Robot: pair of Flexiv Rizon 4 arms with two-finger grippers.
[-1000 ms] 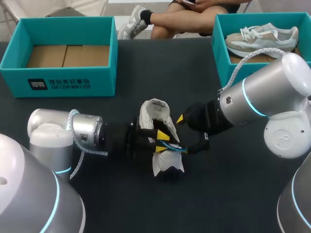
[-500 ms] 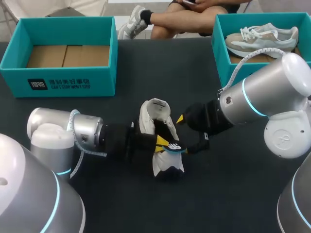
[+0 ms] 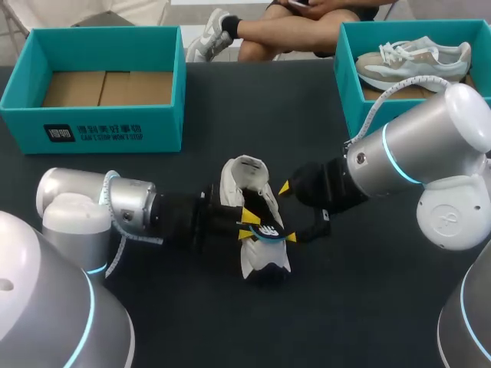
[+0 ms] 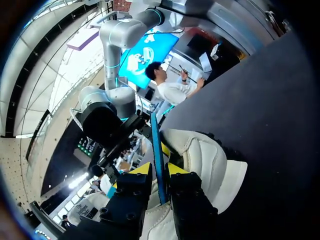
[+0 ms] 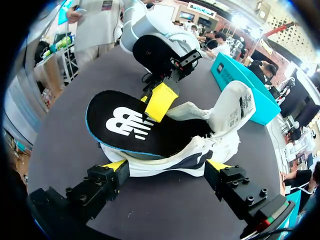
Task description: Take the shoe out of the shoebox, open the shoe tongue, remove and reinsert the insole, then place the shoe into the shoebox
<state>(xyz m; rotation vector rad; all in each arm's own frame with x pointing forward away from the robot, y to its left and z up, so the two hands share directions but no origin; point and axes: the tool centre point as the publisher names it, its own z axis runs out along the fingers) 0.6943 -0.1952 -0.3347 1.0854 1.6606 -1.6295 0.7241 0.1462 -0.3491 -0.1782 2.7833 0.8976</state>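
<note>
Shoe point(image 3: 244, 178) lies on the table point(image 3: 360, 314) near its middle, well apart from the empty shoebox point(image 3: 115, 132), with the tongue point(image 5: 235, 107) folded back. Left gripper point(image 4: 159, 174) is closed on the insole point(image 5: 131, 125), pinching one long edge at about mid-length. One end of the insole sits down inside the opening by the tongue, and the rest is lifted above the heel. Right gripper point(image 5: 166, 165) straddles the shoe along its length; it is open and not clamping. Judged step: insole removal or reinsertion, which of the two not evident. To do well: shoe pinned firmly to the table, and the insole drawn or fed along the shoe's long axis, kept low so it neither buckles nor snags the tongue. The pinch is narrow, so twisting is likely. Print: white logo on the black insole, small label on the tongue, black logo block plus two text lines on the shoebox front; none transcribed.
</note>
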